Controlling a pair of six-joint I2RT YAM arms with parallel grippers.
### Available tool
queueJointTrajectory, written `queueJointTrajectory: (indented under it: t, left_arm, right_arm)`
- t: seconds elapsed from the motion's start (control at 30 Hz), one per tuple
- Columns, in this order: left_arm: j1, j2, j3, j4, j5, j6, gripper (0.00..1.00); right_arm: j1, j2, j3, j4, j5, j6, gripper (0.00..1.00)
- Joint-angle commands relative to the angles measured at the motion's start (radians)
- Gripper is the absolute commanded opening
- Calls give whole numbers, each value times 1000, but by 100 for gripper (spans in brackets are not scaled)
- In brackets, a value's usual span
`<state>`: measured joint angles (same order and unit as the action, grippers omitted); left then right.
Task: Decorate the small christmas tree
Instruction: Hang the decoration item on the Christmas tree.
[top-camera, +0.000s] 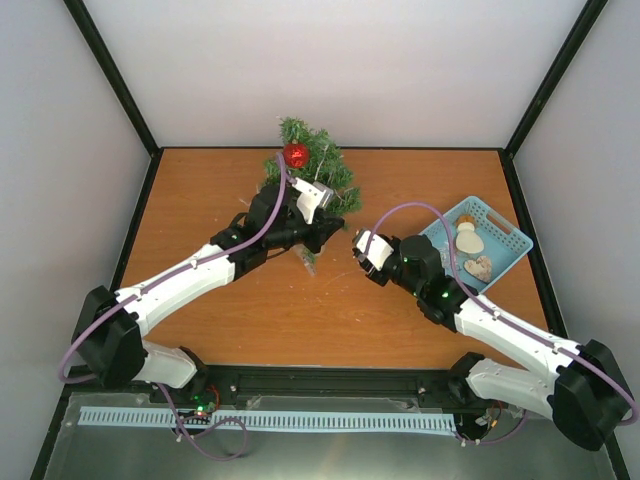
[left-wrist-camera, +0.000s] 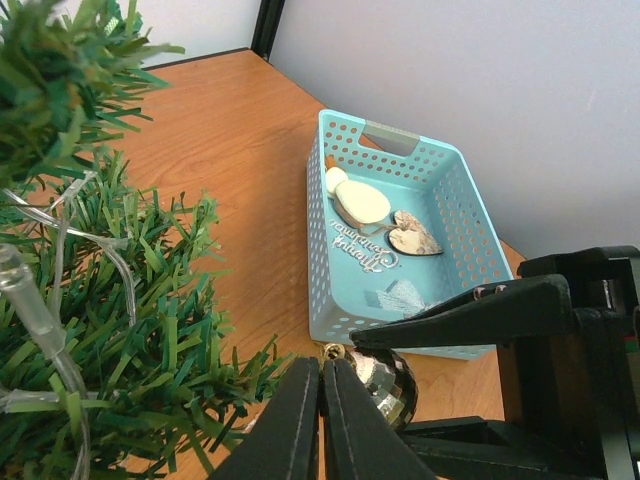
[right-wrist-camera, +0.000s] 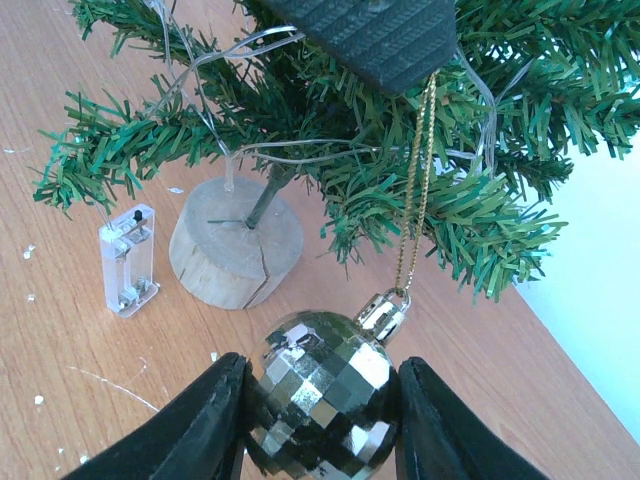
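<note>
The small christmas tree (top-camera: 315, 170), a cone of bushy dark green needle branches, stands in the upper middle of the top view, near the far edge of the orange-brown wooden tabletop (top-camera: 250, 310). A shiny red ball (top-camera: 296, 154) sits near its top. In the right wrist view the tree rests on a pale round wooden disc (right-wrist-camera: 235, 250), and a small clear plastic battery box (right-wrist-camera: 128, 258) lies just beside the disc on the left. A thin clear light wire (right-wrist-camera: 200, 90) runs through the branches. The right gripper (right-wrist-camera: 320, 362) is partly open and holds a silver faceted mirror ball (right-wrist-camera: 318, 395) between its two black fingers, at the bottom of that view. A thin gold cord (right-wrist-camera: 412, 200) goes from the cap of the ball up to the left gripper (left-wrist-camera: 320, 410), whose jaws are pressed together on the cord, close to the lower branches. A light blue perforated plastic basket (top-camera: 500, 225) stands at the right side of the tabletop, with some pale flat ornaments inside, one of them heart-shaped.
</note>
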<state>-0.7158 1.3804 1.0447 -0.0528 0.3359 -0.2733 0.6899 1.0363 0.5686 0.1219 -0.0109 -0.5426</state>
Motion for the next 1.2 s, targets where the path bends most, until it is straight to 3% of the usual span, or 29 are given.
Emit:
queueJointTrajectory:
  t: [0.0,1.17]
  left_arm:
    - [-14,-2,13,9,-7,28,3]
    - [-14,26,-14,-8,-108,43,3]
  right_arm:
    - [1,4,-17,43,0,-9,38]
    - [-26,103,15,125,-57,-45,38]
